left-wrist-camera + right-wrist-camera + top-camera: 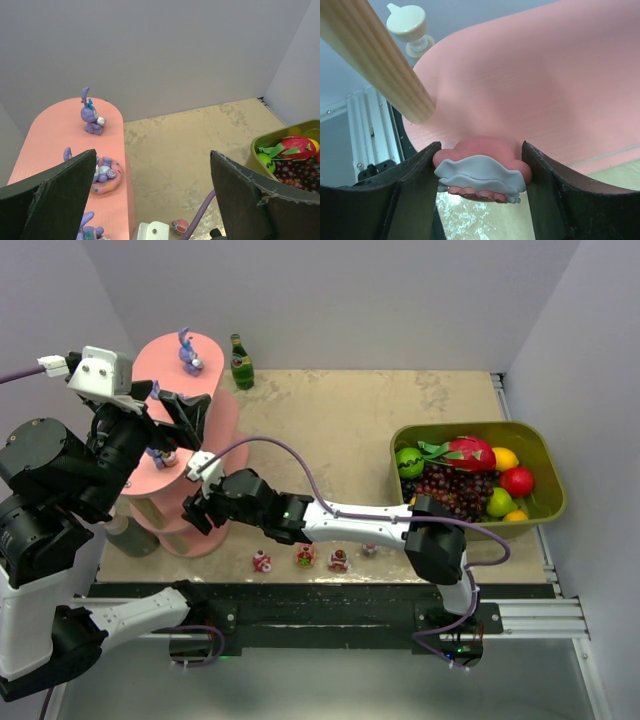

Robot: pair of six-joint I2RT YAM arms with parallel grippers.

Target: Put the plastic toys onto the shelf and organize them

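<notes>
The right gripper (pixel 198 504) is clamped on a pink-and-grey toy (pixel 480 172), held right at the edge of a low tier of the shelf (pixel 150 365). The left gripper (pixel 152 197) hangs over the shelf with its jaws wide apart. A purple bunny (pixel 91 117) stands on the top tier. A row of small toys (pixel 305 557) sits on the tabletop (pixel 350 430) near the front edge.

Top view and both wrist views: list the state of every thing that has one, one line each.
shelf: upright, partly stocked.
purple bunny toy: standing on a shelf tier.
toy on pink ring: lying on a shelf tier.
four table toys: loose on the table, unshelved.
pink-and-grey toy: gripped at the shelf.
left hand: open, empty.
right hand: shut on pink-and-grey toy.
green bottle: upright.
fruit tub: filled.
</notes>
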